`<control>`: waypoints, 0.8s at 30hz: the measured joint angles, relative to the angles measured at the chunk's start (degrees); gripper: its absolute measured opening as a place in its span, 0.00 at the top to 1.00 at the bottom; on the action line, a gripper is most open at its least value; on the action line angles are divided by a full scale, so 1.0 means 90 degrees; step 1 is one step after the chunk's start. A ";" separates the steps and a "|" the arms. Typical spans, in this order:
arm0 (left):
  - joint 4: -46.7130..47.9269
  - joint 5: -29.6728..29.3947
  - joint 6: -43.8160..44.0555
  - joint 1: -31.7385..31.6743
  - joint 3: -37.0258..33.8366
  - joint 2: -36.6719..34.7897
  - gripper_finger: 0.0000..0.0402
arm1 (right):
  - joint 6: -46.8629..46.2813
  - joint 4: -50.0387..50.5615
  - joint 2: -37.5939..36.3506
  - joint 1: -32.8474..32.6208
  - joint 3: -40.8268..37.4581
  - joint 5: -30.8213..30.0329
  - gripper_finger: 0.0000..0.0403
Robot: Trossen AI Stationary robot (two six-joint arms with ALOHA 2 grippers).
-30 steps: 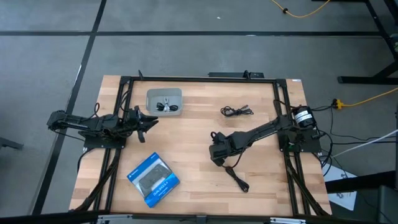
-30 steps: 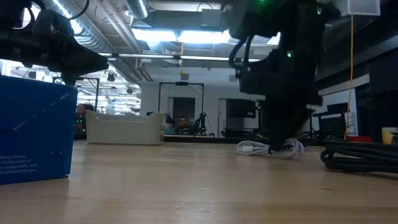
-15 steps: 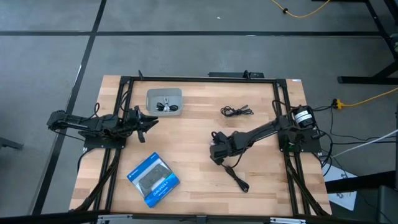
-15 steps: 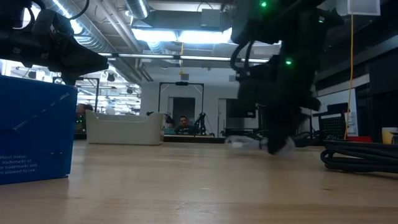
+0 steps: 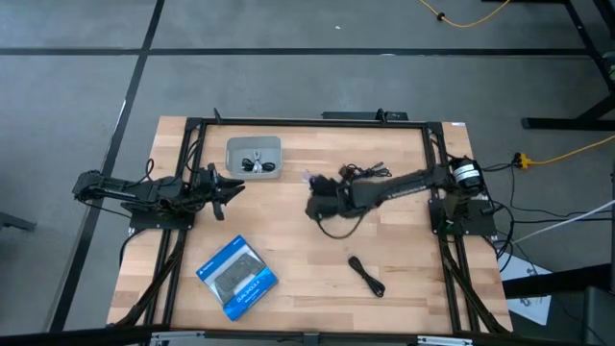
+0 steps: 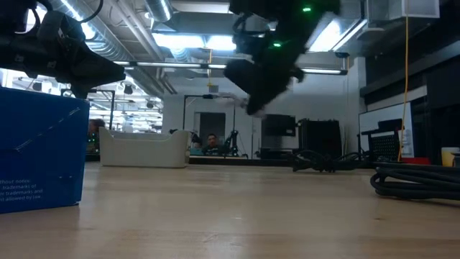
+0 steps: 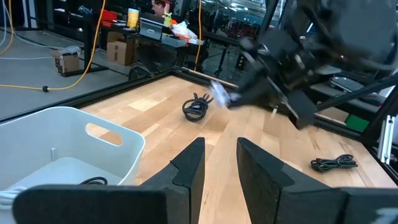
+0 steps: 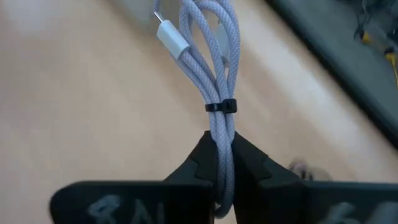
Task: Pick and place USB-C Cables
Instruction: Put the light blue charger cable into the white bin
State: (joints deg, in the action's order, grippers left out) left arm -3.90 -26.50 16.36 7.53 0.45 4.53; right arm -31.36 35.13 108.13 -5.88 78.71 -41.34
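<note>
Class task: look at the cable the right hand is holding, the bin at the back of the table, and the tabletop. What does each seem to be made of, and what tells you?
Whitish cable: woven fabric sleeve, matte; braid texture shows, white plug probably plastic.
Bin: likely moulded plastic, smooth white, rounded walls, cut-out handle.
Tabletop: wood, pale planks with visible grain, light sheen.

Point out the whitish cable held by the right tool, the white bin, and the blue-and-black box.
whitish cable (image 8: 222, 93), right wrist view, on the braided bundle just above its black tie.
white bin (image 5: 233, 146), high view, on its rim.
blue-and-black box (image 5: 236, 277), high view, on the middle of its top face.
</note>
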 joint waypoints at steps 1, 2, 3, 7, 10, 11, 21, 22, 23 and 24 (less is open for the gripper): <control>0.0000 0.0000 0.0000 0.0000 0.0000 -0.0002 0.79 | 0.0280 -0.0305 -0.0004 0.0139 0.0037 -0.0008 0.95; 0.0000 0.0000 0.0000 0.0000 0.0000 -0.0002 0.79 | 0.0604 -0.0664 -0.0004 0.0270 0.0042 0.0001 0.95; 0.0000 0.0000 -0.0016 0.0000 0.0000 -0.0002 0.79 | 0.0944 -0.1072 -0.0004 0.0407 0.0042 0.0099 0.95; 0.0000 0.0000 -0.0046 0.0000 0.0000 -0.0002 0.79 | 0.1900 -0.2995 0.0047 0.0884 0.0046 0.1268 0.95; 0.0000 0.0000 -0.0047 0.0000 0.0000 -0.0002 0.79 | 0.2344 -0.4262 0.0241 0.1153 0.0047 0.2146 0.95; 0.0000 -0.0002 -0.0048 0.0000 0.0000 -0.0002 0.79 | 0.2428 -0.4635 0.0316 0.1224 0.0047 0.2307 0.95; 0.0000 -0.0002 -0.0049 0.0000 0.0000 -0.0001 0.79 | 0.3020 -0.5110 0.0871 0.1807 0.1151 0.2680 0.95; 0.0000 -0.0003 -0.0049 0.0000 0.0000 -0.0002 0.79 | 0.3044 -0.4990 0.0951 0.1855 0.1374 0.2780 0.95; 0.0000 -0.0001 -0.0049 0.0000 0.0000 -0.0001 0.79 | 0.3045 -0.4796 0.1038 0.1899 0.1593 0.2907 0.95; 0.0000 -0.0004 -0.0049 0.0000 0.0000 -0.0002 0.79 | 0.3039 -0.4451 0.1146 0.1933 0.1813 0.3037 0.95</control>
State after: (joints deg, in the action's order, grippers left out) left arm -3.90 -26.53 15.92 7.53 0.45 4.51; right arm -4.01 -4.93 118.45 11.52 95.03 -14.01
